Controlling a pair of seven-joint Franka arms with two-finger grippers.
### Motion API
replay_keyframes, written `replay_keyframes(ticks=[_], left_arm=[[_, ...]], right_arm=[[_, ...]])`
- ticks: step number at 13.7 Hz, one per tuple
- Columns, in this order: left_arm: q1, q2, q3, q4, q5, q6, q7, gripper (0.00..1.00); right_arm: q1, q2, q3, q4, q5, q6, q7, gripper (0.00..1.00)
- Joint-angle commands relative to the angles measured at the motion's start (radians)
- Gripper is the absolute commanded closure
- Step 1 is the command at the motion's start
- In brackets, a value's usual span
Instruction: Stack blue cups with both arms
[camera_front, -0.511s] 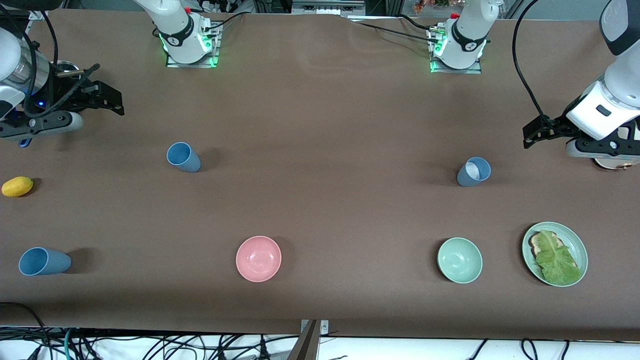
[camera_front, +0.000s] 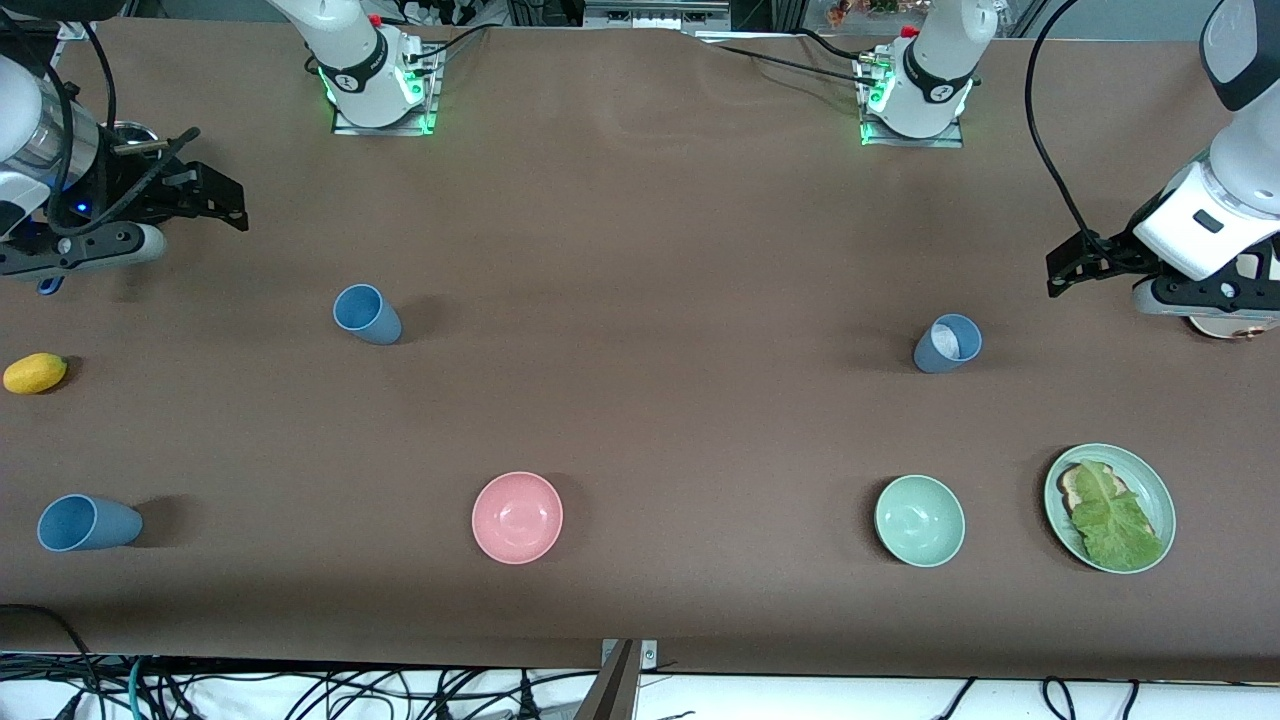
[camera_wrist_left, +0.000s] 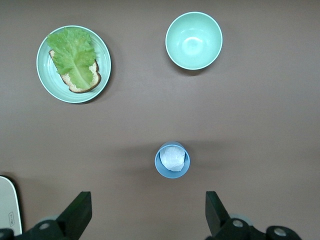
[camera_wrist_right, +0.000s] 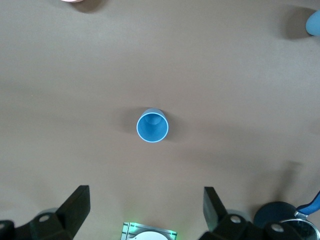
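Nothing is stacked yet: the left gripper (camera_wrist_left: 145, 217) hangs wide open and empty above the greyer blue cup (camera_front: 947, 343), and the right gripper (camera_wrist_right: 145, 212), also open and empty, hangs above another blue cup (camera_front: 366, 314).

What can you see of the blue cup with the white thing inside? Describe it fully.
The greyish blue cup is a plain matte tumbler without a handle, tapering toward its base. It stands upright on the brown table, toward the left arm's end and farther from the front camera than the mint-green bowl. Something white and crumpled sits inside; what it is cannot be told. Nothing grips it: the left end effector hangs open above, the cup showing between its fingers.
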Motion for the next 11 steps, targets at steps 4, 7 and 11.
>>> replay_keyframes(ticks=[4, 7, 11], left_arm=[[0.003, -0.010, -0.001, 0.005, -0.005, -0.015, -0.010, 0.00], [0.003, -0.010, -0.003, 0.007, -0.005, -0.015, -0.010, 0.00], [0.004, -0.009, 0.003, 0.007, -0.002, -0.036, -0.008, 0.00]], right_arm=[[-0.011, 0.003, 0.005, 0.000, 0.017, -0.008, -0.008, 0.00], [-0.011, 0.000, 0.003, -0.017, 0.017, -0.002, -0.009, 0.00], [-0.011, -0.001, 0.003, -0.029, 0.017, -0.001, -0.011, 0.00]])
